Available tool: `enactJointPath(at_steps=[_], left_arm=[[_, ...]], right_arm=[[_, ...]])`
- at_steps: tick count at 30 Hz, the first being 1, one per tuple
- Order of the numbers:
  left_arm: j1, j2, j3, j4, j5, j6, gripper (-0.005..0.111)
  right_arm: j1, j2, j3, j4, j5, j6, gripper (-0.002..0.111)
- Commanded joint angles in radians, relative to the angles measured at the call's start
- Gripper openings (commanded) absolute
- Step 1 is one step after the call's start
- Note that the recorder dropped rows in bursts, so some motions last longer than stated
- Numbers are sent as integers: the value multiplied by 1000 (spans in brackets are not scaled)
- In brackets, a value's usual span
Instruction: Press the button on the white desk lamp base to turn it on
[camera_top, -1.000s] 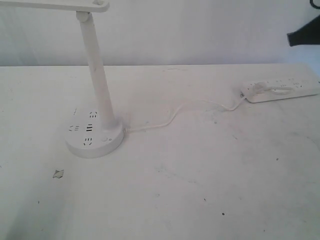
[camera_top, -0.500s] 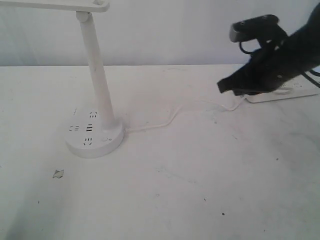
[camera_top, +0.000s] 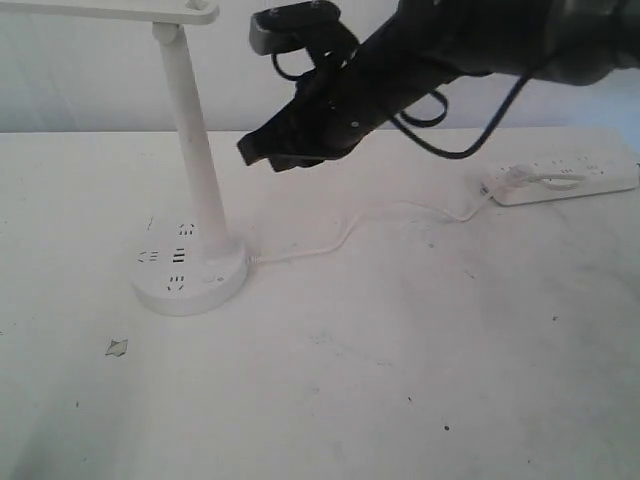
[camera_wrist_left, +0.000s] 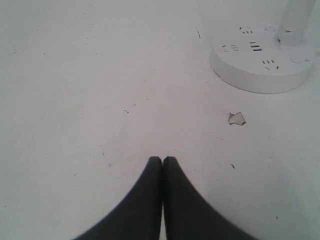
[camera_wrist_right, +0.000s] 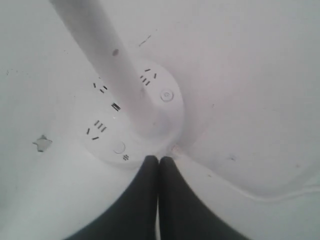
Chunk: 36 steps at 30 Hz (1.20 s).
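The white desk lamp base (camera_top: 190, 275) lies at the left of the table, with its stem (camera_top: 195, 150) rising from it. The button (camera_top: 212, 278) is a faint ringed circle near the base's front right edge, also seen in the right wrist view (camera_wrist_right: 119, 147) and the left wrist view (camera_wrist_left: 297, 60). My right gripper (camera_top: 250, 150) is shut and empty, hanging in the air right of the stem, above and behind the base. In its own view its tips (camera_wrist_right: 159, 159) appear at the base's rim (camera_wrist_right: 100, 150), close to the button. My left gripper (camera_wrist_left: 162, 159) is shut over bare table, away from the base (camera_wrist_left: 260, 75).
A thin white cord (camera_top: 340, 235) runs from the base to a long white power strip (camera_top: 565, 178) at the back right. A small chip (camera_top: 117, 347) marks the table in front of the base. Another small ringed circle (camera_wrist_right: 166, 95) sits beyond the stem (camera_wrist_right: 107, 65).
My right arm has swept in from the right edge, leftward across the table, to a spot just right of the lamp stem. The lamp, cord and power strip have not moved.
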Motion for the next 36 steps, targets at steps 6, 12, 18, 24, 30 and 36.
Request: enactJointPath(at_steps=[6,12,18,24,30,36], left_arm=[[-8,-3,2,-2,2,-1,0],[-8,-3,2,-2,2,-1,0],[-8,-3,2,-2,2,-1,0],[-8,-3,2,-2,2,-1,0],[-8,-3,2,-2,2,-1,0],[-8,-3,2,-2,2,-1,0]], right_arm=[[70,150,-27,173,-172,130,0],[112,197,-25,179,-219,210,0],[130,234,-23,179,-252,417,0],[138,235,-23,174,-283,506,0],[139,238,-21,171,-275,572,0],[139,238,-21,98,-230,572,0]])
